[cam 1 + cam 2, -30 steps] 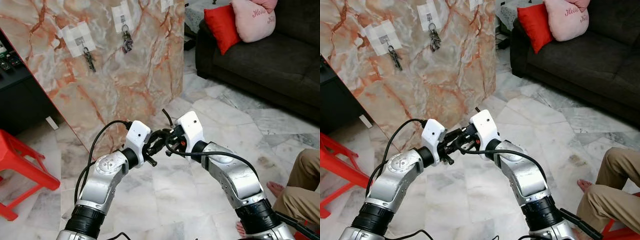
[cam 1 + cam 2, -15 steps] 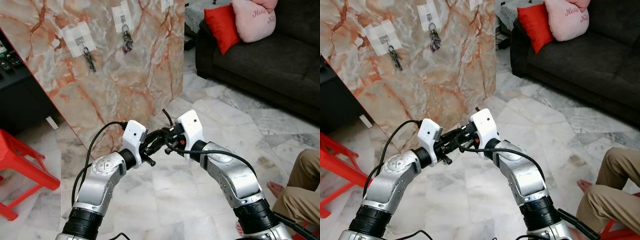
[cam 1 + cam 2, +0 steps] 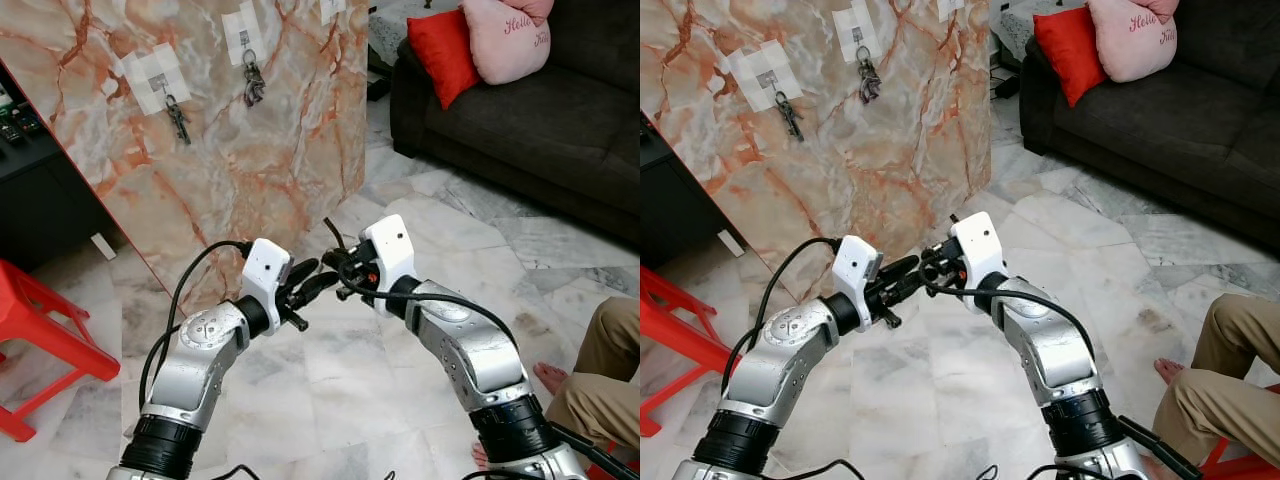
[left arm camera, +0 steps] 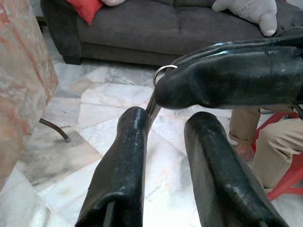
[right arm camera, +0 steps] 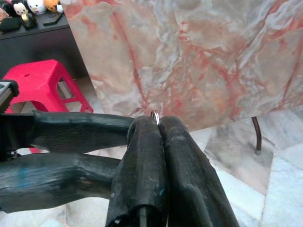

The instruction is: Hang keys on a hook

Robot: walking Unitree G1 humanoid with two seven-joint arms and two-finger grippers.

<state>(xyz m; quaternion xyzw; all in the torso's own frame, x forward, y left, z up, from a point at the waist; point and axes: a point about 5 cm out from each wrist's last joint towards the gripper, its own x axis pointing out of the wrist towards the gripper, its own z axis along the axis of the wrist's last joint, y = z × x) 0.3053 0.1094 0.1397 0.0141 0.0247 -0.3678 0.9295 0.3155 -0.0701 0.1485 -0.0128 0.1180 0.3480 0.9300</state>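
Marble floor point(image 3: 330, 360) below, key ring point(image 5: 155, 116) pinched in right claw point(image 5: 160, 127).

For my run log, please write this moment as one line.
right hand: shut on key ring | left hand: open, beside it | board: two key sets hung | hook: free

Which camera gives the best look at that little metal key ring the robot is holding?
The left wrist view: the key ring shows as an open loop beside the right gripper. The right wrist view shows just its top edge between shut fingers. In the eye views it's too small to make out.
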